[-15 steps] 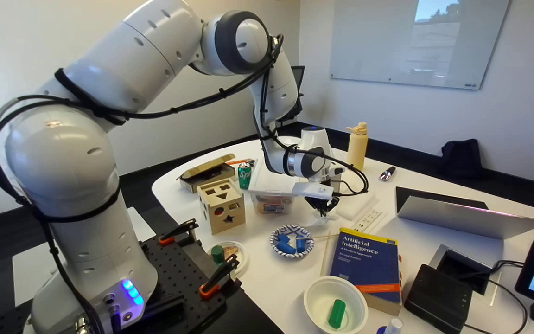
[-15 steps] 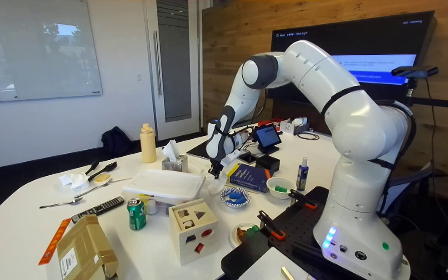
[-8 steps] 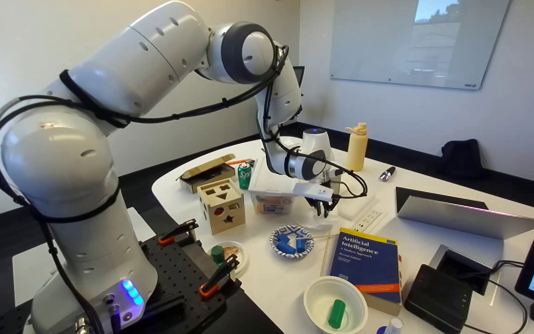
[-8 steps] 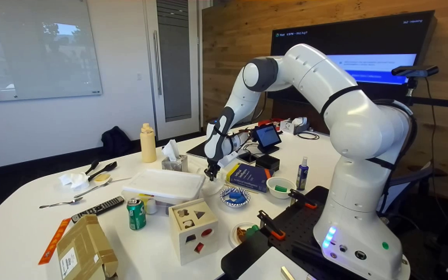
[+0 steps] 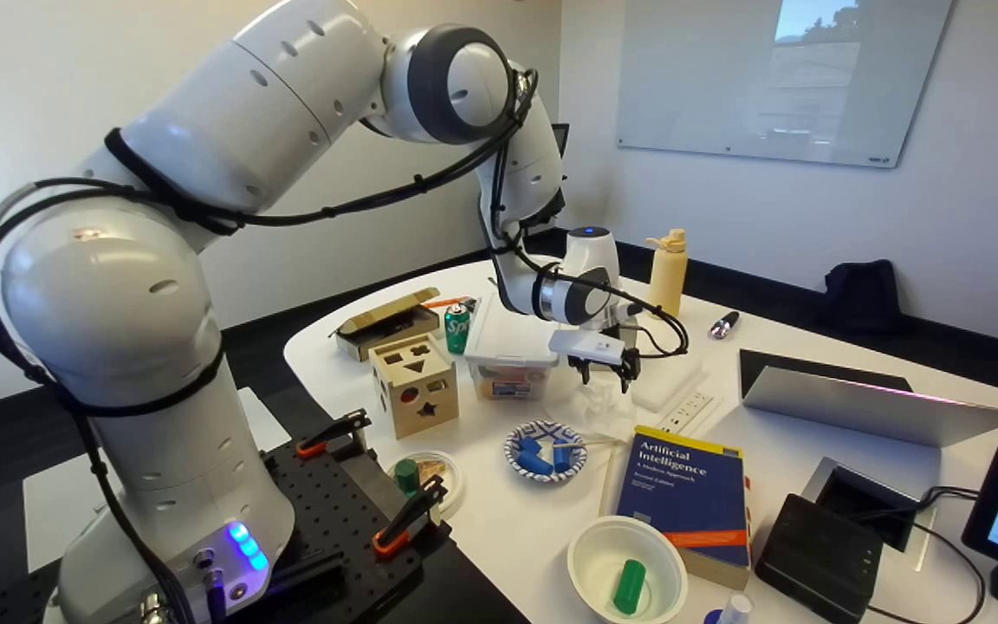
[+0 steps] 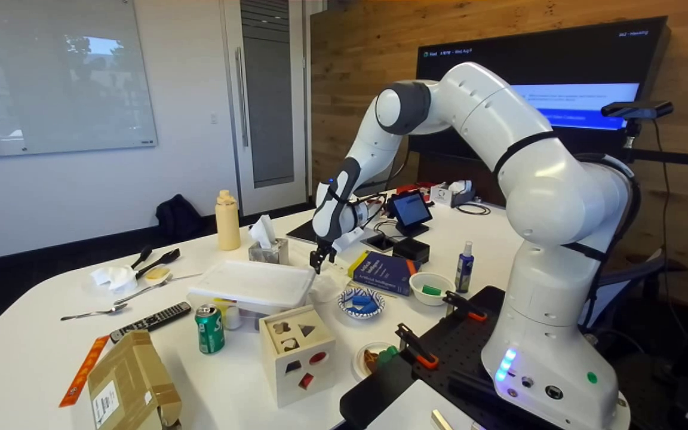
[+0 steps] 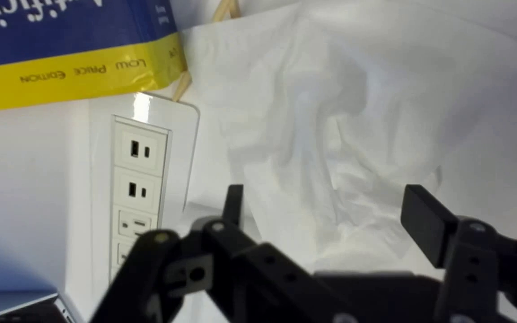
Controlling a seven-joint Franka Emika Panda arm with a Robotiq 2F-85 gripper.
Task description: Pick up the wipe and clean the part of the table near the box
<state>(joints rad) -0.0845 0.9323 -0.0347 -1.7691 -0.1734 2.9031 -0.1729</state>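
Observation:
The white wipe (image 7: pixel 312 125) lies crumpled on the white table (image 6: pixel 230 388). My gripper (image 7: pixel 323 202) hangs over it, jaws wide apart, with nothing held between the fingers. In both exterior views the gripper (image 5: pixel 605 381) is a short way above the wipe (image 5: pixel 599 406). Beside them stands a clear plastic box (image 5: pixel 512 381) with a white lid (image 6: pixel 254 285). A wooden shape-sorter box (image 6: pixel 297 355) is near it, and I cannot tell which box the task means.
A patterned bowl (image 5: pixel 544 451) with blue pieces sits in front of the wipe. The thick blue book (image 5: pixel 685 485) and a power outlet strip (image 7: pixel 137 188) border it. Further around are a tissue box (image 6: pixel 269 252), a yellow bottle (image 5: pixel 669 273) and a laptop (image 5: pixel 854 403).
A second ago my jaws were shut on the wipe. They have since opened and let it go onto the table, and the gripper has risen slightly.

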